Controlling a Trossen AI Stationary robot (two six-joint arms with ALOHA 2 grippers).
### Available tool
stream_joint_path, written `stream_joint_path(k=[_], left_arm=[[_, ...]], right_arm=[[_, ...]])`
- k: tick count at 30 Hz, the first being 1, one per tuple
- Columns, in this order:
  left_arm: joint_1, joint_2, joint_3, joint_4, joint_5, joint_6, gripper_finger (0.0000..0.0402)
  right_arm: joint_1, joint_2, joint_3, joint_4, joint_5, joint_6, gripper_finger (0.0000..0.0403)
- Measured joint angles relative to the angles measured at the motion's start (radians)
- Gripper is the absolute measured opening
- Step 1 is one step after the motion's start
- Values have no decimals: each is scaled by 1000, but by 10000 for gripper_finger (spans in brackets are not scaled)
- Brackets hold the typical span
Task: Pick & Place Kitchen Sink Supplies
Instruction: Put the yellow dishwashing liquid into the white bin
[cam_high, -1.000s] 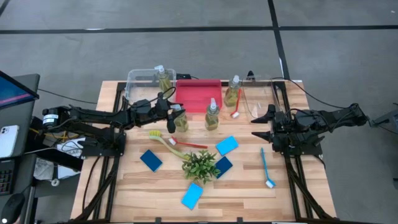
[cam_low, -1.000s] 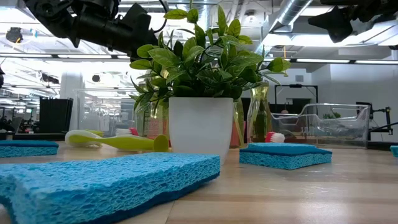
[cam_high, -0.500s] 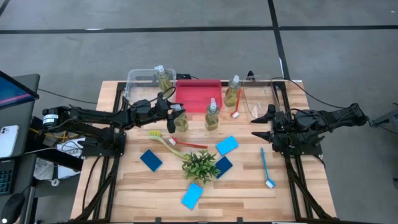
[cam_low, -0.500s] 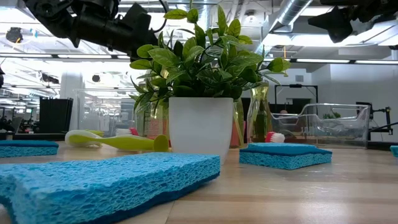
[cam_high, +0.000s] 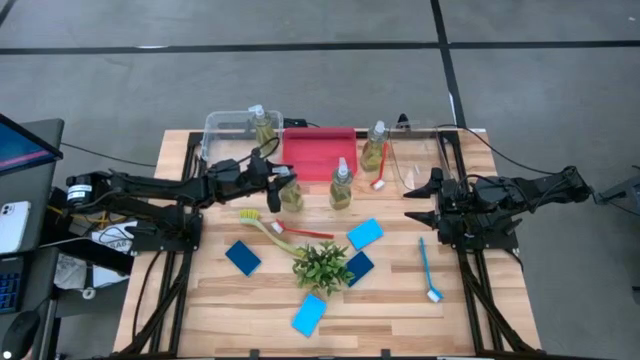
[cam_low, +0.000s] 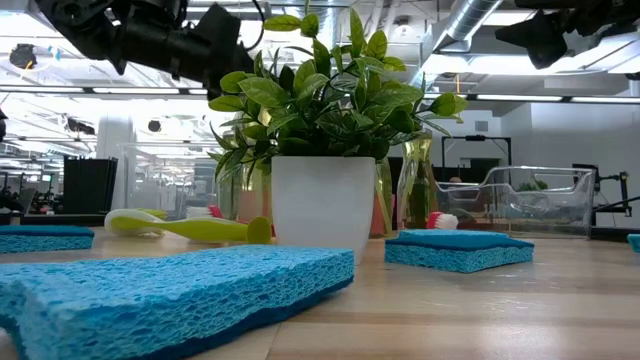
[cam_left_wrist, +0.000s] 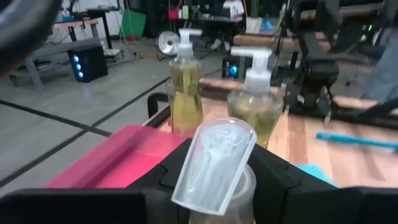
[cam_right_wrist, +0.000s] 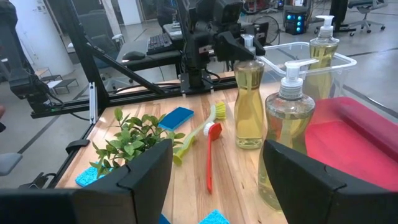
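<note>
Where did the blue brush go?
In the high view the blue brush lies flat on the table's right side, just in front of the waiting right gripper, apart from the sponges and plant.

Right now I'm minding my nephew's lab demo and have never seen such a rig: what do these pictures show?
Two dark robot arms work at a wooden table. One camera looks straight down, one sits at table height, and one rides on each wrist. The left gripper is closed around a soap bottle by its neck; its pump cap fills that wrist's view. The right gripper waits open at the table's right side. Sponges, brushes, more bottles, a potted plant, a red bin and clear bins lie about.
</note>
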Motion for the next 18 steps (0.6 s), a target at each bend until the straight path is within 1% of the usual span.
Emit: stream_joint_path(k=[9,14,18], left_arm=[[-34,-92,0,11,2,-23,112],[-42,-164,0,11,0,-24,113],[-42,-231,0,11,0,-57,115]], right_arm=[[0,0,0,2,0,1,245],[0,0,0,8,0,1,245],[0,0,0,8,0,1,245]])
